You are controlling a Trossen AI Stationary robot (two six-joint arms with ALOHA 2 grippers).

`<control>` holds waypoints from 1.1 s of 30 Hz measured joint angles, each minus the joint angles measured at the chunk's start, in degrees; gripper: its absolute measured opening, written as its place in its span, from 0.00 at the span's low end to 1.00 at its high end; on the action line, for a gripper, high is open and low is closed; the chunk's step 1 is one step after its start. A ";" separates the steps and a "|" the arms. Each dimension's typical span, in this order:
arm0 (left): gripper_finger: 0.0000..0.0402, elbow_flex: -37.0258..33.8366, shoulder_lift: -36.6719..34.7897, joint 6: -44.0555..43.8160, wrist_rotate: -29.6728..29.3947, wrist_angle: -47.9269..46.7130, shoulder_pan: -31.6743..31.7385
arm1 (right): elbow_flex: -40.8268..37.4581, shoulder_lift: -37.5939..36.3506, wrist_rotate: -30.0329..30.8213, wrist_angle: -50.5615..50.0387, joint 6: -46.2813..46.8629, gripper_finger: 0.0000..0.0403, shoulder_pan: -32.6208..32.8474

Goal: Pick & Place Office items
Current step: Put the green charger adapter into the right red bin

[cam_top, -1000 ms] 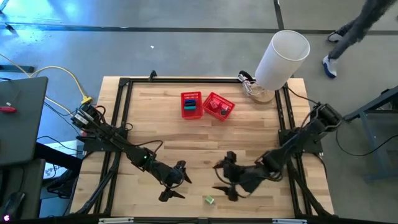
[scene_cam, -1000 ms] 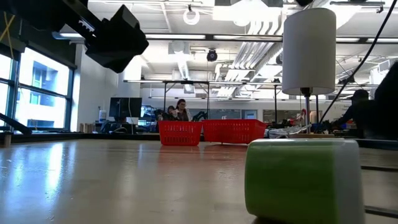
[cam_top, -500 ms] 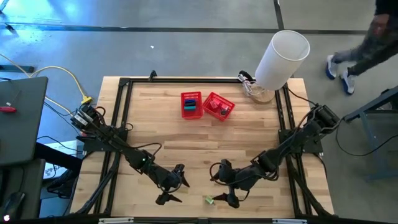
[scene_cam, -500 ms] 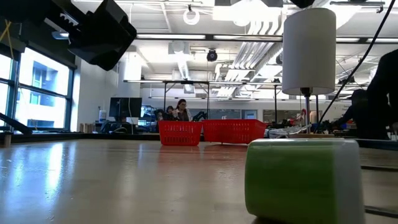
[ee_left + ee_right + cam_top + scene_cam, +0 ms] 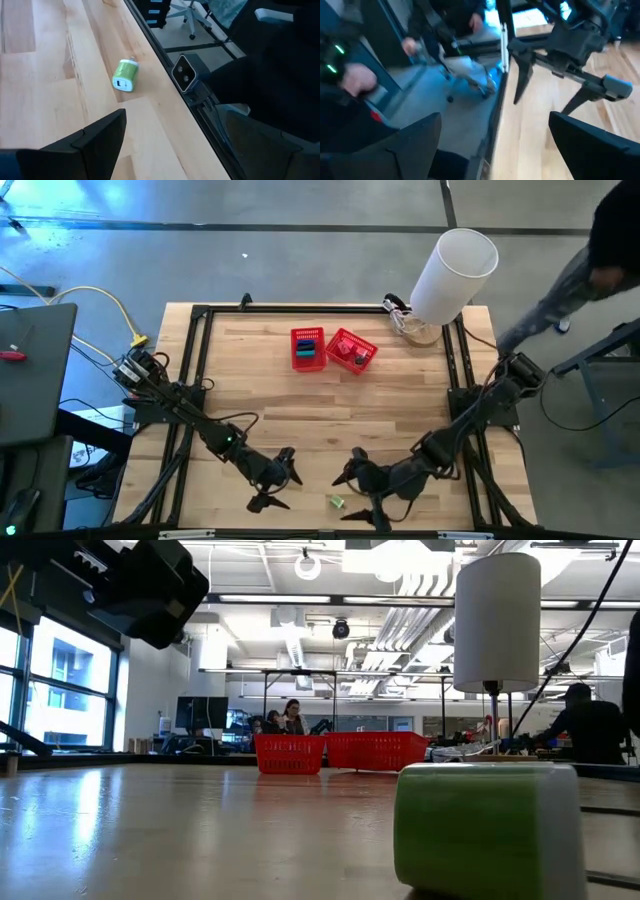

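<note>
Lying on its side near the front edge of the table [image 5: 250,370], the green item [image 5: 336,502] is a small plug-shaped block with a whitish end face and a short stub at the other end, seen most clearly in the left wrist view [image 5: 124,76]. It appears to be hard moulded plastic, so it is judged light, rigid and not fragile, with smooth rounded sides that may slip or roll under uneven pressure. The recommended hold is across the two flatter long faces at mid-body, not on the stub. The right gripper [image 5: 362,493] hangs just beside the green item with its fingers spread wide and nothing between them. The left gripper [image 5: 272,485] waits on the far side of the green item from the right gripper, also spread wide and empty. Two red baskets [image 5: 330,349], well away from the green item toward the back of the table, already hold other pieces.
</note>
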 joint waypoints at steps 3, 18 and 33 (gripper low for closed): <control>0.82 0.00 0.00 -0.04 -0.10 0.00 0.03 | 5.87 3.23 1.92 -7.18 -1.75 0.89 0.91; 0.82 0.02 0.00 -3.44 -3.12 -0.02 -1.91 | 21.82 17.20 -1.34 -39.75 21.27 0.89 -4.99; 0.82 0.00 0.02 -5.54 -13.07 -0.02 -6.05 | 21.83 19.77 -5.15 -36.61 22.53 0.89 -3.80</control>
